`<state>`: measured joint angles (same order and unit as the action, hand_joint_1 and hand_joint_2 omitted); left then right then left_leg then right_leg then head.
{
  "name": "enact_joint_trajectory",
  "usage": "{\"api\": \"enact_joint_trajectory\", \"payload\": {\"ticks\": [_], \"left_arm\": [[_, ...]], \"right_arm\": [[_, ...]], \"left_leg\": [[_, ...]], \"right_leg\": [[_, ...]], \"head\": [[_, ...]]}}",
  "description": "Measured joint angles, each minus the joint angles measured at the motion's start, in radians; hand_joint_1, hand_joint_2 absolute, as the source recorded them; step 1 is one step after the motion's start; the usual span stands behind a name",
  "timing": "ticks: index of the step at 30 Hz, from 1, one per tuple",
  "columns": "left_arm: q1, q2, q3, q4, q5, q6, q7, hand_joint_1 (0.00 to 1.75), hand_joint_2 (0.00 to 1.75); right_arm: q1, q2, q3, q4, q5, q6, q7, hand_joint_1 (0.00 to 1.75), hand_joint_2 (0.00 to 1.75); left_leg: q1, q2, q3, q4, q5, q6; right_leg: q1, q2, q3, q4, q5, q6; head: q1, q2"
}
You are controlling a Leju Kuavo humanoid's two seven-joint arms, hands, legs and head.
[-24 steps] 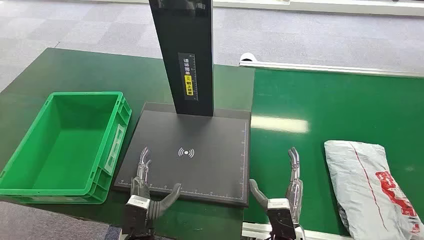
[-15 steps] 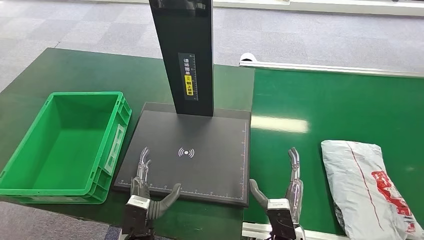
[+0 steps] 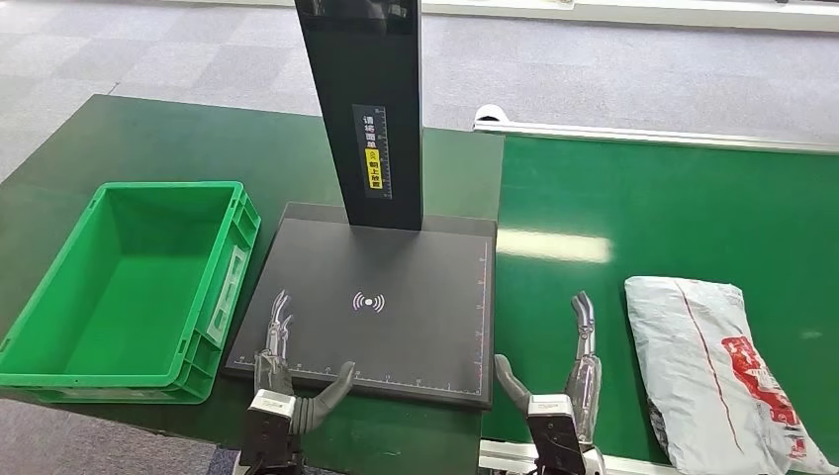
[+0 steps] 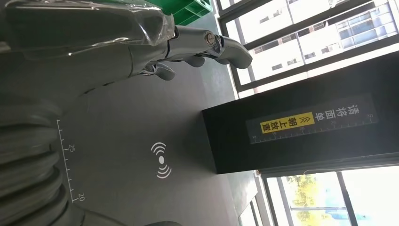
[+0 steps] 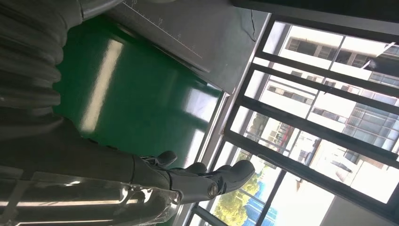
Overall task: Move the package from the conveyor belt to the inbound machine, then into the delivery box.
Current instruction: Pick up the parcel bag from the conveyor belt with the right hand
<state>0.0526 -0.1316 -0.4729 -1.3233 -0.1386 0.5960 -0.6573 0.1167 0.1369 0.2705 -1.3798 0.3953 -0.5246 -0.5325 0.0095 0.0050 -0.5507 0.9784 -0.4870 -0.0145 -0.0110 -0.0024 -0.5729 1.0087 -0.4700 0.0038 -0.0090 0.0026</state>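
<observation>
Head view: at the near edge, the left robot hand point(image 3: 287, 381) is held up over the near edge of the flat black machine point(image 3: 396, 317). Its fingers are apart and it holds nothing. The right robot hand point(image 3: 559, 386) is just to the right of it, over the near part of the green belt point(image 3: 673, 218). Its fingers are spread too, and it holds nothing.

To the right of the right robot hand, well apart from it, a grey bag point(image 3: 717, 376) lies flat on the belt. It has red print on it, and its near end runs down to the picture's edge.

On the left, a green box point(image 3: 49, 327) sits on the dark green desk point(image 3: 178, 139), just beside the machine. A white wave sign point(image 3: 368, 301) is drawn in the middle of the black plate. Farther back, a tall black post point(image 3: 366, 109) stands up from the plate, with a yellow and white label point(image 3: 374, 148) on it. Past the desk and belt is grey floor point(image 3: 594, 69).

Left wrist view: the open fingers point(image 4: 207, 44) hang over the black plate, near the wave sign.
</observation>
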Motion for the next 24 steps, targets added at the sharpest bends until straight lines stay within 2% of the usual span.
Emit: {"api": "enact_joint_trajectory", "payload": {"ticks": [4,6,8,11,14,18,24], "left_arm": [[0.0,0.0,0.002,0.0,-0.004,0.019,-0.002,0.0,1.75],[0.0,0.0,0.004,0.0,-0.004,0.03,-0.006,0.0,1.75],[0.0,0.0,0.006,0.0,0.002,0.035,-0.01,0.0,1.75],[0.001,0.0,0.011,-0.003,0.033,0.025,-0.009,0.0,1.75],[0.007,0.0,0.018,-0.011,0.045,0.012,-0.004,0.0,1.75],[0.016,0.0,0.024,-0.021,0.03,0.011,0.005,0.0,1.75],[0.02,0.0,0.033,-0.022,0.013,0.01,0.023,0.0,1.75]], "right_arm": [[0.0,0.0,-0.001,0.0,0.013,-0.012,0.001,0.0,1.75],[0.0,-0.001,-0.002,0.0,0.078,-0.049,0.018,0.0,1.75],[-0.001,-0.003,-0.012,0.0,0.238,-0.107,0.088,0.0,1.75],[-0.011,-0.013,-0.055,0.0,0.48,-0.147,0.255,0.0,1.75],[-0.034,-0.027,-0.142,0.005,0.55,-0.147,0.366,0.0,1.75],[-0.059,-0.039,-0.308,0.037,0.605,-0.101,0.48,0.0,1.75],[-0.084,-0.052,-0.522,0.134,0.617,-0.028,0.578,0.0,1.75]], "left_leg": [[0.0,0.0,0.0,0.0,0.0,0.0],[0.0,0.0,0.0,0.0,0.0,0.0],[0.0,0.0,0.0,0.0,0.0,0.0],[0.0,0.0,0.0,0.0,0.0,0.0],[0.0,0.0,0.0,0.0,0.0,0.0],[-0.001,-0.001,0.0,0.0,0.0,0.0],[-0.001,0.0,0.0,0.0,-0.001,0.0]], "right_leg": [[0.0,0.0,0.0,0.0,0.0,0.0],[0.0,0.0,0.0,0.0,0.0,0.0],[0.0,0.0,0.0,0.0,0.0,0.0],[0.0,0.0,0.0,0.0,0.0,0.0],[-0.001,0.0,0.0,0.0,0.0,0.0],[-0.001,0.0,0.0,0.0,0.0,0.0],[-0.001,0.0,0.0,0.0,0.0,0.0]], "head": [[0.0,0.0],[0.0,0.0],[0.0,0.0],[0.0,0.0],[0.0,0.0],[0.0,0.0],[0.0,0.0]]}}
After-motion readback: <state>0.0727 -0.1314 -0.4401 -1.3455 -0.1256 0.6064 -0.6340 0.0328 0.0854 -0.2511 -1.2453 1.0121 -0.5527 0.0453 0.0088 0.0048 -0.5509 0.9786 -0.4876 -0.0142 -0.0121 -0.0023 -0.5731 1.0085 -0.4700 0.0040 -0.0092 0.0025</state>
